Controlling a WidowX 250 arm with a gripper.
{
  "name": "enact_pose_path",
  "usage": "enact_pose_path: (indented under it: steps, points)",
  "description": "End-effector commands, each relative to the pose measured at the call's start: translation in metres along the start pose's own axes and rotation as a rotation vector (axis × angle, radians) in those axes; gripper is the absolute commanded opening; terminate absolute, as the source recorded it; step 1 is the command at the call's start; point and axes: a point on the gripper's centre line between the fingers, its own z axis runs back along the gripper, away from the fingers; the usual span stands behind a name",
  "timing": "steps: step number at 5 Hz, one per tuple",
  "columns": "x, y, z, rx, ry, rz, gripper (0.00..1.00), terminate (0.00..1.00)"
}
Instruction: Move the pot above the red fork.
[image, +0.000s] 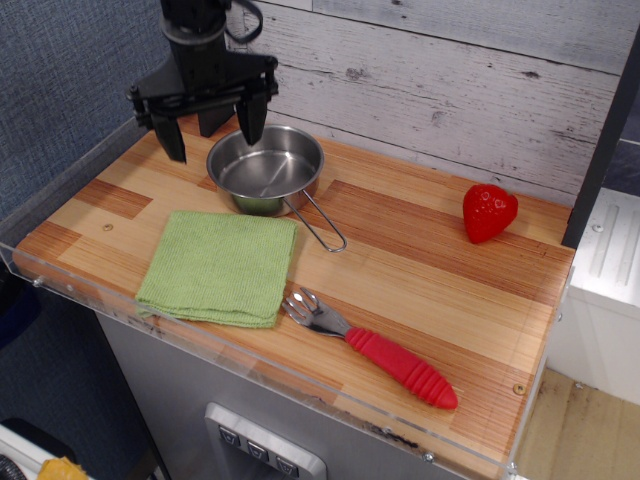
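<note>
The end effector (210, 130) hangs above the far left part of the counter (420, 260), and its two dark fingers (250, 118) are spread wide apart with nothing between them. The pot (266, 170) stands on the counter just to the right of the end effector and a little toward the front; one finger comes down close to the left rim of the pot, but I cannot tell if it touches the metal, and the other finger is well to the left, over bare wood. So the opening of the end effector is above the pot's left rim, not yet around it. The thin wire handle of the pot points away from the end effector, diagonally to the front and right, and this is the long axis of the pot. The red fork (375, 350) lies much farther from the end effector, toward the front right, near the front edge, with its tines pointing back to the left. A green cloth (220, 266) lies in front of the end effector, and a strawberry toy (489, 211) is far to its right. In my judgement the pot is not yet grasped, and the end effector probably needs mainly to go down to put the rim between the fingers.
</note>
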Motion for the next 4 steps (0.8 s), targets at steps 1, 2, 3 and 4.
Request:
enact_pose_path:
  steps: [1,2,3,4]
  points:
    - [0.003,0.008,-0.011,0.030,-0.016,0.070,1.00,0.00]
    - [0.006,0.003,-0.019,0.049,-0.014,0.092,1.00,0.00]
    - [0.003,0.004,-0.030,0.063,-0.007,0.126,1.00,0.00]
    - [0.000,0.001,-0.039,0.078,-0.011,0.154,1.00,0.00]
